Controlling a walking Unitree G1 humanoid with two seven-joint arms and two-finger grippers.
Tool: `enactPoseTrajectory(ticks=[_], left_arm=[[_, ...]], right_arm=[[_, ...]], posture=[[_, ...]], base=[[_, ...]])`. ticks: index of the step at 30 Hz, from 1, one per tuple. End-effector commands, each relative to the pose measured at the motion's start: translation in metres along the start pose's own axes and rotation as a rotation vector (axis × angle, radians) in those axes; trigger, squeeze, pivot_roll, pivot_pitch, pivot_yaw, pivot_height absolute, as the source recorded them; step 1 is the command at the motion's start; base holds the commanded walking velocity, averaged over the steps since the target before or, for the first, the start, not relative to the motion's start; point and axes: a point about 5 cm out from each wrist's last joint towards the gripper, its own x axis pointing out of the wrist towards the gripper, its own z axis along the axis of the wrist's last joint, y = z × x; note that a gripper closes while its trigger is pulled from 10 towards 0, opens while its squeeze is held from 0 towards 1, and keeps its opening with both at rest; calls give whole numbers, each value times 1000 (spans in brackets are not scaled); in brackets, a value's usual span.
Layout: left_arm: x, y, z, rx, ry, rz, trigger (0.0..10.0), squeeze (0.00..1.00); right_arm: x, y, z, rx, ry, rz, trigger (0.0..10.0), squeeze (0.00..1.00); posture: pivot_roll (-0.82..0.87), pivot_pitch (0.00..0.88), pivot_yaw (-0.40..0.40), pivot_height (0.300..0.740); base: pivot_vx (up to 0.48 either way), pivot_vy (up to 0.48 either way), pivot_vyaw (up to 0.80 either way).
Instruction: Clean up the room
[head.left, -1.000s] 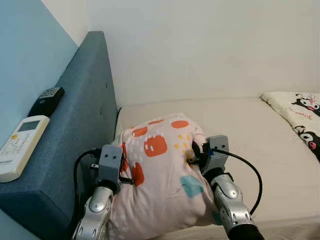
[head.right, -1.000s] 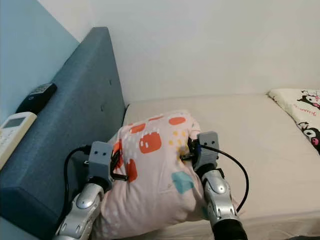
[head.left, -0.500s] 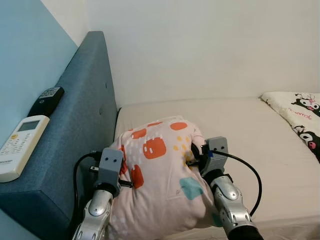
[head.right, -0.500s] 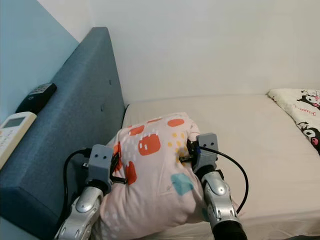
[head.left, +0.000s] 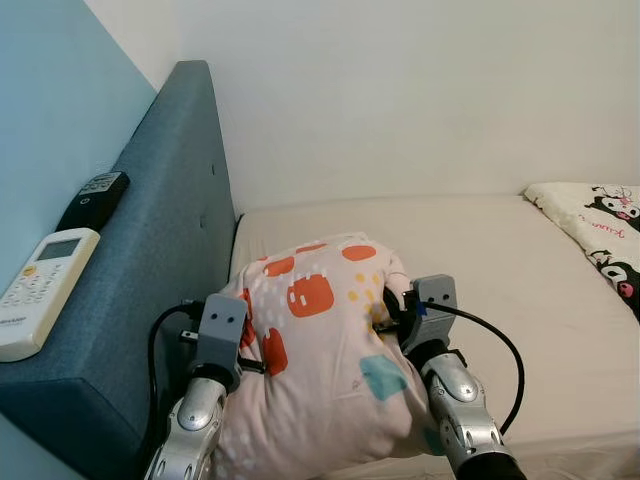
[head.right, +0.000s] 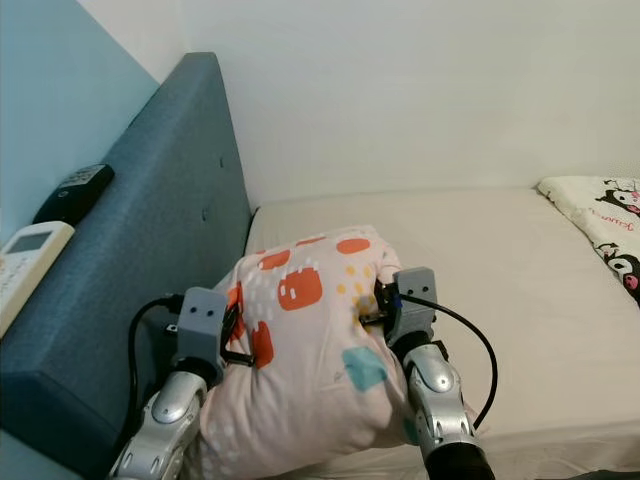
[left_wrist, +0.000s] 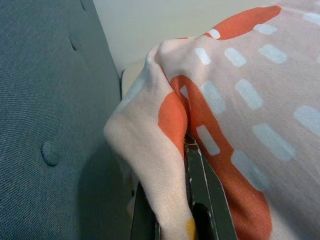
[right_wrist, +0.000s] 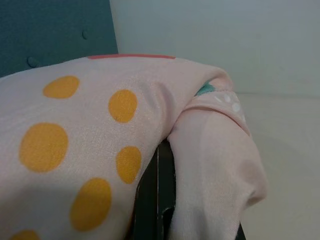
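Reaching forward with both silver arms, elbows low and wrists angled up and inward toward each other. Pinching a fold of pink cloth with the left gripper (left_wrist: 172, 200), its black fingers (left_wrist: 202, 190) pressing close on either side of the fold. Clamping another fold with the right gripper (right_wrist: 162, 200), fingers (right_wrist: 165, 180) well apart. Trailing black cables from both grey wrist housings back along the forearms.
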Motion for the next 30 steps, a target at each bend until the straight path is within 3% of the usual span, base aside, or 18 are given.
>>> enactPoseTrajectory(ticks=[1,8,30], left_arm=[[5,-5,17,33,-78,-38,10000,0],[4,0,18,44,-77,-37,10000,0],[7,0,22,49,-102,-49,10000,0]], right_arm=[[3,7,11,-6,-72,24,10000,0],[4,10,10,-1,-74,25,10000,0],[3,8,10,-4,-80,15,10000,0]], posture=[[26,108,19,691],[42,109,28,671],[39,108,34,666]], base=[[0,0,0],[0,0,0],[0,0,0]])
